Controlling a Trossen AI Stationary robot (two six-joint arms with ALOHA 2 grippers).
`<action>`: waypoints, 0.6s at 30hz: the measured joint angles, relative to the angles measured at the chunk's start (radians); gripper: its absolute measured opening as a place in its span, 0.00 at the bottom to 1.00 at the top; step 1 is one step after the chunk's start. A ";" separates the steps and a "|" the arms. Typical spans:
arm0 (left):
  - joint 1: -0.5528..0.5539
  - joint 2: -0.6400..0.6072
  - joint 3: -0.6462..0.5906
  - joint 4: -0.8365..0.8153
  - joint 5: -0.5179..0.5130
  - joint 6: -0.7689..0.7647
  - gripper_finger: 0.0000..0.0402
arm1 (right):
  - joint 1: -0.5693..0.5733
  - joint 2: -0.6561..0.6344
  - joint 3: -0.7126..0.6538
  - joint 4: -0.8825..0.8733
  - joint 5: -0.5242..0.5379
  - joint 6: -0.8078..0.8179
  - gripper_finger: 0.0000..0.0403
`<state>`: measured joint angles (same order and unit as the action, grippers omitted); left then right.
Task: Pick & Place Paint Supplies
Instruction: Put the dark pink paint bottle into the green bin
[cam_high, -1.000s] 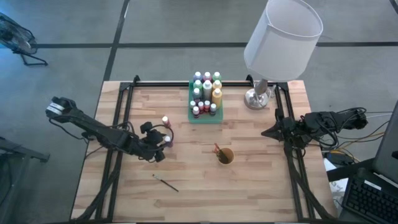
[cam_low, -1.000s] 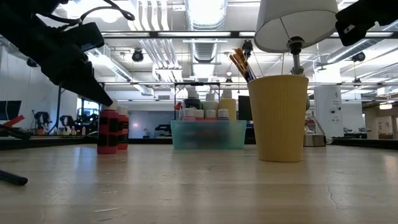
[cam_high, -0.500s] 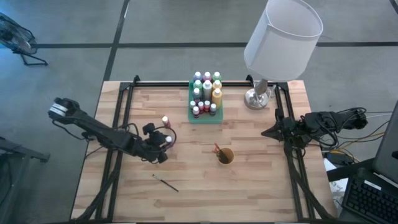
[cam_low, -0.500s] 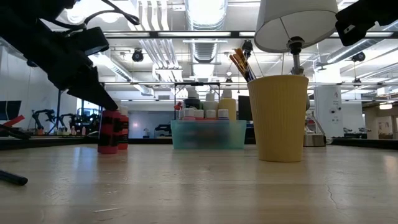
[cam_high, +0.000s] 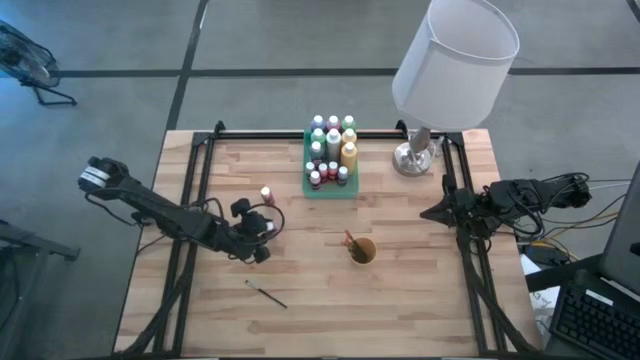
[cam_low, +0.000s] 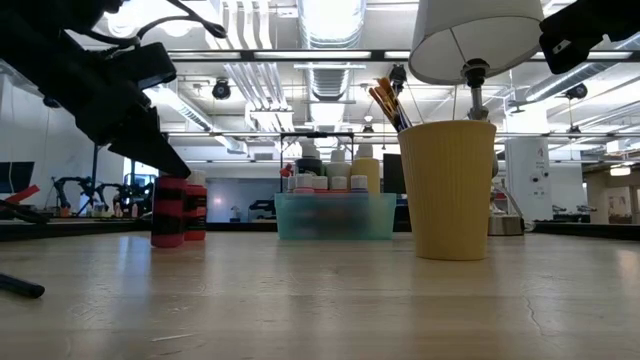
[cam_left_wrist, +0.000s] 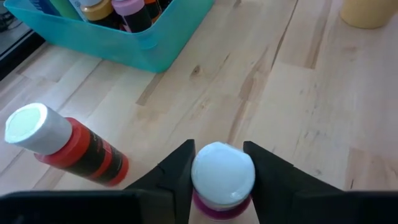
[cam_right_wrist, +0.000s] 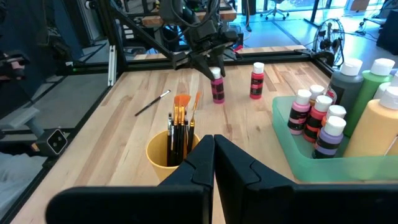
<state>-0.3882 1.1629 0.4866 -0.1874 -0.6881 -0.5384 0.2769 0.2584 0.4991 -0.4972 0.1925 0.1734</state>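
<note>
Between the left gripper (cam_left_wrist: 219, 163) fingers sits a pink bottle (cam_left_wrist: 221, 180), white cap up, body cut off at the frame edge; fingers hug the cap, contact unclear. Left arm reaches low across the table, left of the green tray (cam_high: 330, 190). Red bottle (cam_high: 266, 194) stands just beside. Right gripper (cam_right_wrist: 213, 163) shut, parked right of tray.
</note>
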 joint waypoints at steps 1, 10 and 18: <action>0.000 0.000 0.000 0.000 0.005 -0.001 0.32 | 0.000 0.000 0.000 0.000 0.000 0.000 0.02; 0.000 -0.002 0.000 0.001 0.012 -0.008 0.32 | 0.000 0.000 0.000 0.000 0.000 0.000 0.02; 0.014 -0.005 0.023 0.064 -0.001 -0.012 0.31 | 0.000 0.000 0.000 0.000 0.000 0.000 0.02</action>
<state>-0.3744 1.1584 0.5094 -0.1236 -0.6894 -0.5499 0.2769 0.2586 0.4988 -0.4969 0.1925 0.1732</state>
